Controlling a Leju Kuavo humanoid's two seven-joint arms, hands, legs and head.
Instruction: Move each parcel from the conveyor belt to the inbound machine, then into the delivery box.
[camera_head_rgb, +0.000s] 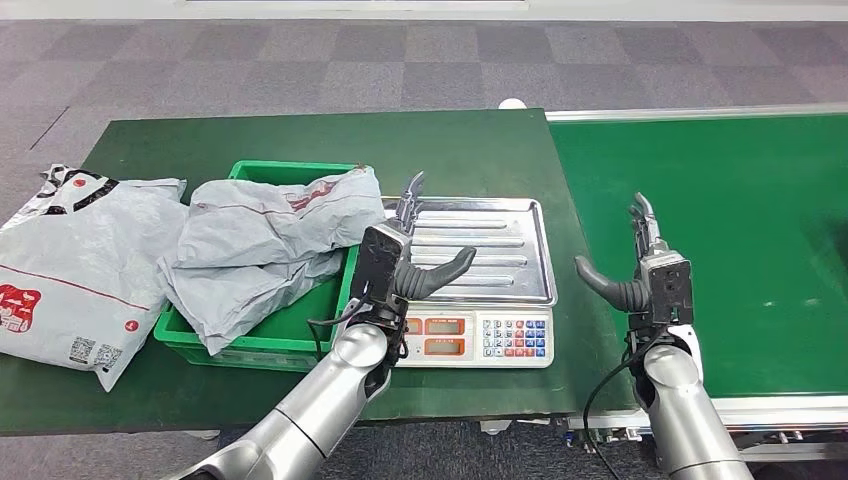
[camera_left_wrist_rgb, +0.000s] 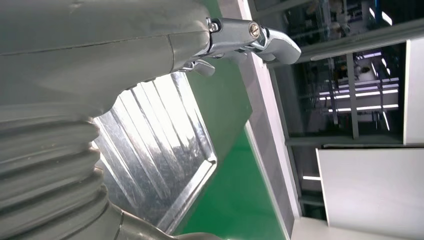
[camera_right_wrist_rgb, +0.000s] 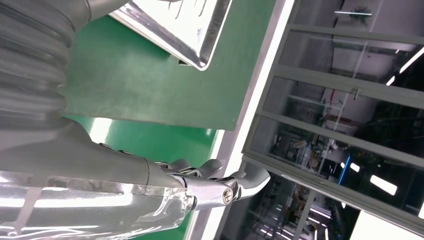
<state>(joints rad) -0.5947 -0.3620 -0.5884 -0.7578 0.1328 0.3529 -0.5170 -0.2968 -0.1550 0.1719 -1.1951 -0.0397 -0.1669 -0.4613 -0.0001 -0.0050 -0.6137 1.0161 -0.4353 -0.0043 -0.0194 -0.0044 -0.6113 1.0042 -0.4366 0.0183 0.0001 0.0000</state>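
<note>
Both hands released, empty: left hand over scale tray edge; right hand nearer conveyor belt, no parcel there.

The grey parcel covered most of the green crate. The scale's display digits were too small to read. Another parcel ran off the frame's left edge.

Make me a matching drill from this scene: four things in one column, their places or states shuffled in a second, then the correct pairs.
Things:
1. scale tray
2. green crate
3. left hand
4. right hand

Places or states:
A. over the conveyor's near edge, holding nothing
B. bare, nothing on it
C. at the tray's left edge, holding nothing
D. a grey parcel draped over it

Pairs: 1-B, 2-D, 3-C, 4-A
</note>
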